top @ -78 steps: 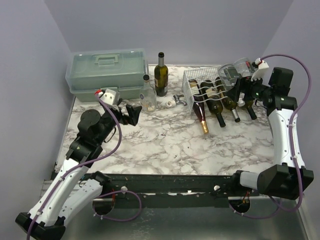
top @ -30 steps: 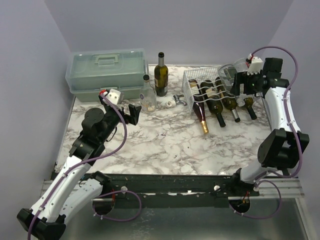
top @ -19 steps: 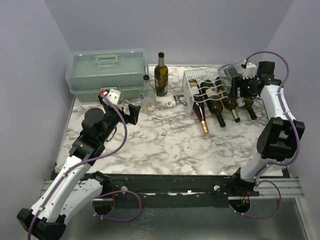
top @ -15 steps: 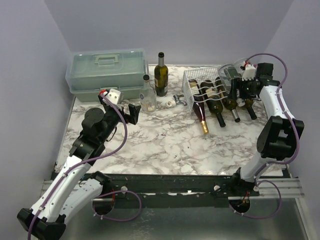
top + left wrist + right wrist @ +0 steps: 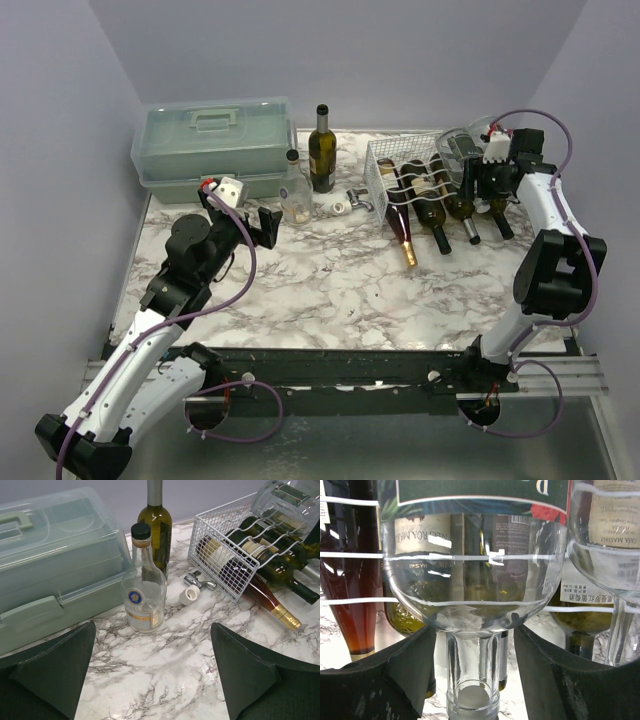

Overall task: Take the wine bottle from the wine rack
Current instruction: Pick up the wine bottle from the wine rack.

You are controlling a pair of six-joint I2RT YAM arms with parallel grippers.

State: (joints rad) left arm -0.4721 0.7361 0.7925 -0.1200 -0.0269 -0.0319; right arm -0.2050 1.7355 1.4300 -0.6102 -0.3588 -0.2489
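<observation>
Right gripper (image 5: pixel 474 642) is right up at the wine rack (image 5: pixel 378 168), at the far right of the marble table (image 5: pixel 330 280). The wine bottle (image 5: pixel 472 545) lies on its side on the rack's top wires, neck pointing out at the wrist camera. It's clear glass and looks empty. It has a rounded shoulder and a dark green label with red and blue along its edge, and the labels of the bottles below show straight through it. Its neck sits between the 2 fingers (image 5: pixel 395 680), with a sliver of gap on either side, so the jaws are spread around it, not pinching.

A 2nd clear bottle (image 5: pixel 605 550) lies just beside it on the right. Underneath, an amber bottle with a gold cap (image 5: pixel 403 232) and several dark green ones rest in the wavy cradles, necks poking out toward the arms.

On the left, the left gripper (image 5: pixel 155 680) hangs over bare marble with jaws wide, holding nothing. It faces a small clear bottle (image 5: pixel 144 590), a dark green bottle (image 5: pixel 156 525) and the pale green toolbox (image 5: pixel 55 565).
</observation>
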